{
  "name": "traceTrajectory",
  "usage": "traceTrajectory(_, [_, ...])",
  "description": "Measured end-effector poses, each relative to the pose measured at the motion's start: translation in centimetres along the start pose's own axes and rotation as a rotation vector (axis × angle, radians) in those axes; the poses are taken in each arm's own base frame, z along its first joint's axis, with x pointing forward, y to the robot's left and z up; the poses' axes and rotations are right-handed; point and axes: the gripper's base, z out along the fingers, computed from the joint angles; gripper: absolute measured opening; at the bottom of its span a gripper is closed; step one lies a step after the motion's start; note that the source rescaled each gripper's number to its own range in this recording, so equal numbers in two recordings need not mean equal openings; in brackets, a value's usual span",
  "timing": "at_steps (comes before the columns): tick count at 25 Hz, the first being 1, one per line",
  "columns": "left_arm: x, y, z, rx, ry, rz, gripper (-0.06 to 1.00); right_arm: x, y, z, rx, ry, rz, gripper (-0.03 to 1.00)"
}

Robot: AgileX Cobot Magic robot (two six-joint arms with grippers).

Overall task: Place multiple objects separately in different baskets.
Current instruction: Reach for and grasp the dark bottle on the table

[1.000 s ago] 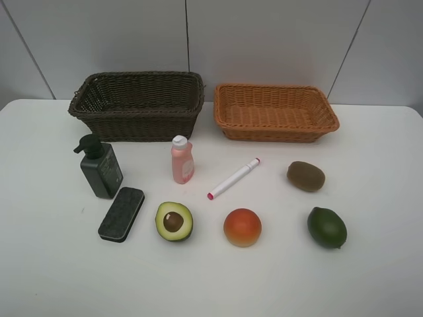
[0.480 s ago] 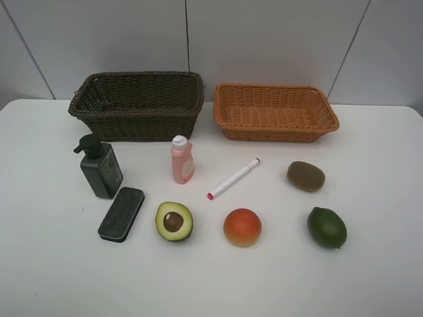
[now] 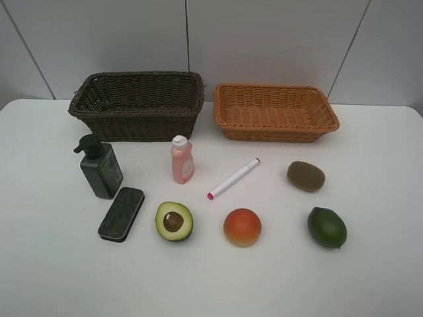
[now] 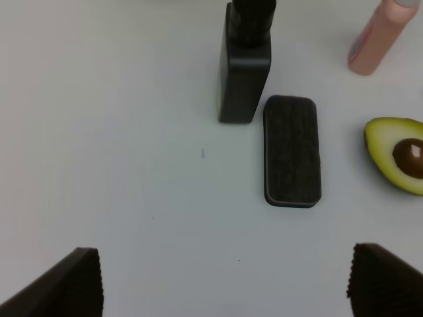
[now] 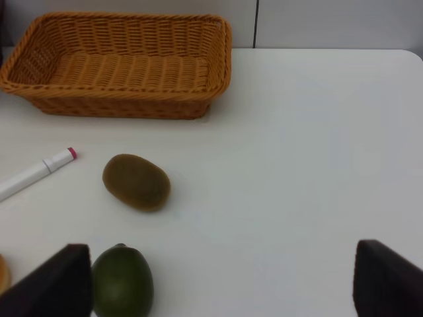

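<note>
Wrist views show the left gripper (image 4: 231, 284) spread wide, nearer than the eraser (image 3: 121, 214), and the right gripper (image 5: 225, 281) equally spread, nearer than the lime (image 3: 326, 227). Avocado (image 3: 174, 221) and orange-red fruit (image 3: 242, 226) lie between them. Farther: pump bottle (image 3: 101, 170), pink bottle (image 3: 182, 162), marker (image 3: 232, 179), kiwi (image 3: 305, 176). Farthest: dark basket (image 3: 135, 125) left, orange basket (image 3: 277, 133) right.

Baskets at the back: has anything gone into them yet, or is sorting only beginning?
Nothing done: the dark brown wicker basket and the light orange wicker basket hold nothing. Nothing in hand: both pairs of jaws stand open. Still to do: all eight items on the white table.
</note>
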Motion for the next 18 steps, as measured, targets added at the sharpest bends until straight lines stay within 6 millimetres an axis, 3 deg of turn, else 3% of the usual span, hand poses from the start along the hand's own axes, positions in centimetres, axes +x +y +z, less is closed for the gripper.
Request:
traceTrajectory(6, [-7.0, 0.5, 5.6, 0.018, 0.227, -0.049, 0.92, 0.0, 0.0, 0.0, 0.0, 0.0, 0.0, 1.0])
traceTrajectory(10, [-10.5, 0.7, 10.1, 0.048, 0.367, -0.079, 0.92, 0.0, 0.0, 0.0, 0.0, 0.0, 0.0, 1.0])
traceTrajectory(14, [-12.5, 1.1, 14.5, 0.065, 0.459, -0.078, 0.92, 0.0, 0.0, 0.0, 0.0, 0.0, 0.0, 1.0])
traceTrajectory(18, [-13.1, 1.2, 18.4, 0.104, 0.554, -0.091, 0.92, 0.0, 0.0, 0.0, 0.0, 0.0, 0.0, 1.0])
